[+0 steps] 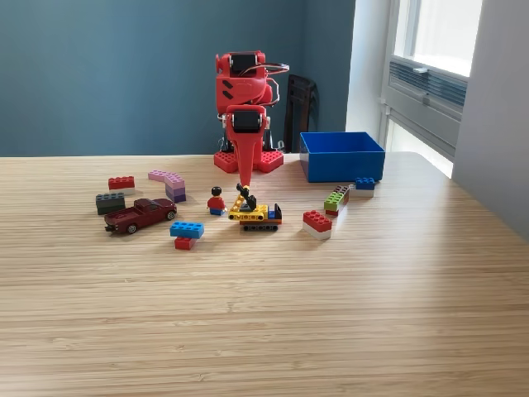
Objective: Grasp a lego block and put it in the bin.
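Yellow lego piece lying at frame centre, atop a black-and-red build, in front of the gripper. Gripper tip pointing down at a slant, dark fingertips touching or just behind the yellow piece; contact hard to judge. Jaws narrow, nearly together; whether clamped on anything cannot be told.

Just left of the tip, a small minifigure standing upright. Further left, a dark red toy car, a grey brick, a red brick and a pink-and-purple curved stack. Below and left of centre, a blue brick with a small red brick touching its lower edge.

Right of centre, a red-and-white brick, then a green-and-brown stack, then a blue-and-white brick nearest the bin.

Blue bin sitting upper right of centre, well apart from the gripper, beside the red arm base. Everything resting on a pale wooden table; teal wall behind, window at upper right.
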`<action>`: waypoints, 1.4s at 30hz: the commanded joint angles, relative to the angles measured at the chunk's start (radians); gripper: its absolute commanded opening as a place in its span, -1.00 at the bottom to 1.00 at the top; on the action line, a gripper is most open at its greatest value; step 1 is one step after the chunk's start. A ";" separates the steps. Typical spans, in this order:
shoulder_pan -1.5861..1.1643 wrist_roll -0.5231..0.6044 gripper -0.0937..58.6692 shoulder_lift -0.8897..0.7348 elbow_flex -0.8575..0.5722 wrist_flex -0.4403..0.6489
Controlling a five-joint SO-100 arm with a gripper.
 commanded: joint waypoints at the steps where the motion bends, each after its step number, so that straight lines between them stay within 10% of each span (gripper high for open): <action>1: -0.049 -0.058 -0.99 -0.014 0.003 0.008; 23: -0.063 -0.015 -0.99 -0.031 -0.067 -0.242; 42: -0.149 0.015 -0.56 -0.118 -0.293 -0.405</action>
